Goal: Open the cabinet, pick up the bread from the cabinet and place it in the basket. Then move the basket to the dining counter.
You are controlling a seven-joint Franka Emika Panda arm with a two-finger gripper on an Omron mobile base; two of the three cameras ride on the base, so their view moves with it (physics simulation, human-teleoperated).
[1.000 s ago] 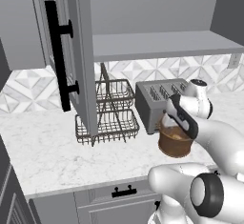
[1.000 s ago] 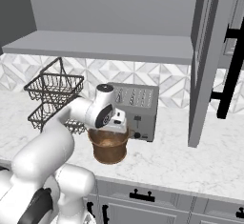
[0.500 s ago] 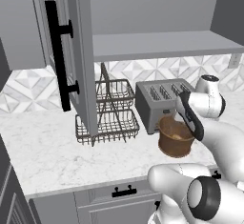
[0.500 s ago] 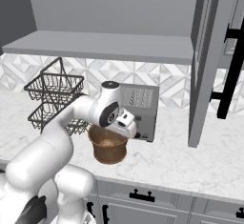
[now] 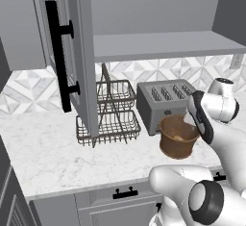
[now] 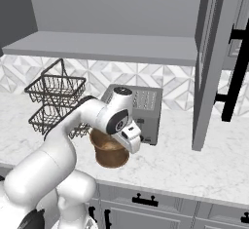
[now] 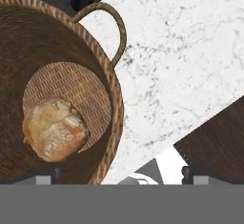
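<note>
Woven brown basket (image 7: pixel 62 51) seen from above in the hand view, standing on the white marble-look countertop (image 7: pixel 190 51); a looped handle (image 7: pixel 112 25) rises from its rim on one side; the golden-brown bread roll (image 7: pixel 55 129) lies on the round woven floor of the basket, off centre and close to the wall. The two dark finger tips (image 7: pixel 47 173) of the gripper (image 7: pixel 119 175) stand wide apart at the lower edge of that view, one over the basket's interior, the other beyond its rim; nothing is held between them. In the left base view the basket (image 5: pixel 178 136) sits on the counter just in front of the four-slot grey toaster (image 5: pixel 166 102), with the roll (image 5: pixel 178 137) faintly visible inside; the two-tier black wire rack (image 5: pixel 110 114) stands to the toaster's left, its tiers holding nothing visible. The upper cabinet door (image 5: pixel 65 56) with a black bar handle stands open; the shelf (image 5: pixel 163 44) behind it appears bare. In the right base view the arm's hand (image 6: pixel 129 135) hangs above the basket (image 6: pixel 109 150).
</note>
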